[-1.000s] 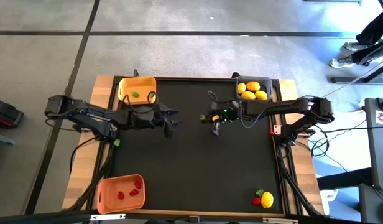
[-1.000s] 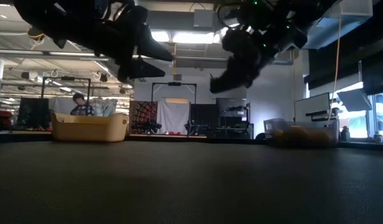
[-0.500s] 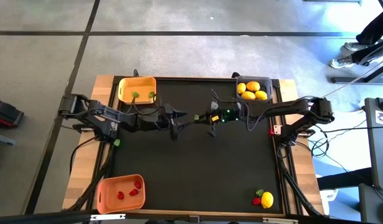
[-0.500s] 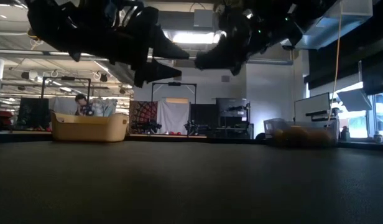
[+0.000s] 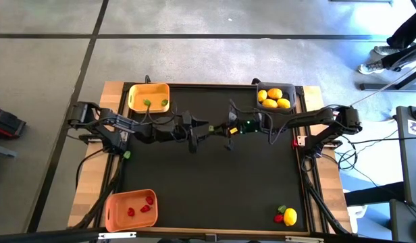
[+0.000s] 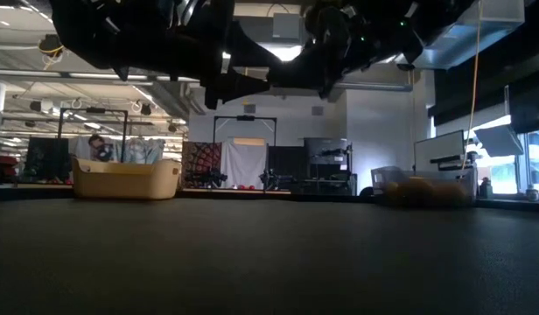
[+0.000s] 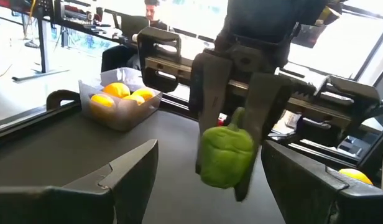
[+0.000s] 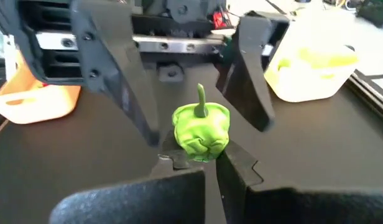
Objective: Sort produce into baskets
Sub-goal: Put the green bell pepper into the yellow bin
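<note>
A small green pepper hangs in the air over the middle of the table, stem up, with my right gripper shut on it. My left gripper comes level from the table's left. It is open, and its two fingers stand on either side of the pepper without touching it. The yellow basket at the far left holds green pieces. The dark grey basket at the far right holds lemons. The orange basket at the near left holds red pieces. My right gripper pinches the pepper's two sides between its two fingers. The fingers come almost level from the table's right, slanting a little down. The pepper is lifted clear of the table, stem up.
A lemon with a red piece and a green piece beside it lies at the table's near right corner. A person sits in the room beyond the far edge.
My left gripper has gone toward the table's right, up to my right gripper, and its open fingers now flank the pepper. My right gripper has tipped up from pointing down to nearly level and shifted a little toward the left, keeping the pepper.
</note>
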You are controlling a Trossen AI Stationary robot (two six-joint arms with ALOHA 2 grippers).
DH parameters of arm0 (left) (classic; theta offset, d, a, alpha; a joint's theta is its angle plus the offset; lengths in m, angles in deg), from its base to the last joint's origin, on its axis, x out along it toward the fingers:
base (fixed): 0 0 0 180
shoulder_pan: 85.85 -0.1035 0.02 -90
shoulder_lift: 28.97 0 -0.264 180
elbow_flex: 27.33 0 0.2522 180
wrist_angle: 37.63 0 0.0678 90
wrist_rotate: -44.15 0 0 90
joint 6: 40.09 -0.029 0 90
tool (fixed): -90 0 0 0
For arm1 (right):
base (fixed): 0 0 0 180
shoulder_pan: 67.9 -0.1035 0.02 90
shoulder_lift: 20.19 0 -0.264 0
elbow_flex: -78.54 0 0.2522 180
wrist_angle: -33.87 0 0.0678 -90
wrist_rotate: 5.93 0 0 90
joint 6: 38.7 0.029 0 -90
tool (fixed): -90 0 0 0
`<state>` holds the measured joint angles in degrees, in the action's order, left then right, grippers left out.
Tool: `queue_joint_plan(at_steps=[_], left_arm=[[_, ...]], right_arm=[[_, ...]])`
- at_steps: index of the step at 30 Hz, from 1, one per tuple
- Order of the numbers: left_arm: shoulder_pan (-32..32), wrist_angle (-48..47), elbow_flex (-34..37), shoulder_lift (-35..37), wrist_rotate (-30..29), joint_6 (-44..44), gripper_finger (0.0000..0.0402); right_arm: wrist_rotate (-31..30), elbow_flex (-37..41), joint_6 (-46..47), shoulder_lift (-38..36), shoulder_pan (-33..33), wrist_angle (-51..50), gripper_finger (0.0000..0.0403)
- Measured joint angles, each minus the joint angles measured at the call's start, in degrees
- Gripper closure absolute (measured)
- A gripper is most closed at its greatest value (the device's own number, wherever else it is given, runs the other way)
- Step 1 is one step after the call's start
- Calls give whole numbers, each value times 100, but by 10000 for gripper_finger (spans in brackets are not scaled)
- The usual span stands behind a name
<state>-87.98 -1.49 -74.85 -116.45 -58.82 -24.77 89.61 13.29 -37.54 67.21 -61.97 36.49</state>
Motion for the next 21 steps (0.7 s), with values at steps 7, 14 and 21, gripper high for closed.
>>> queue_joint_plan(at_steps=[7,14,21], left_arm=[[2,9,-7,0,7,45,138],[28,83,-7,2,57,58,203],[33,176,-7,2,94,-114,288]], right_arm=[[-35,0,-146,0,-26,86,391],[-23,2,-146,0,-28,188,391],[-9,3,-146,-1,-31,181,391]])
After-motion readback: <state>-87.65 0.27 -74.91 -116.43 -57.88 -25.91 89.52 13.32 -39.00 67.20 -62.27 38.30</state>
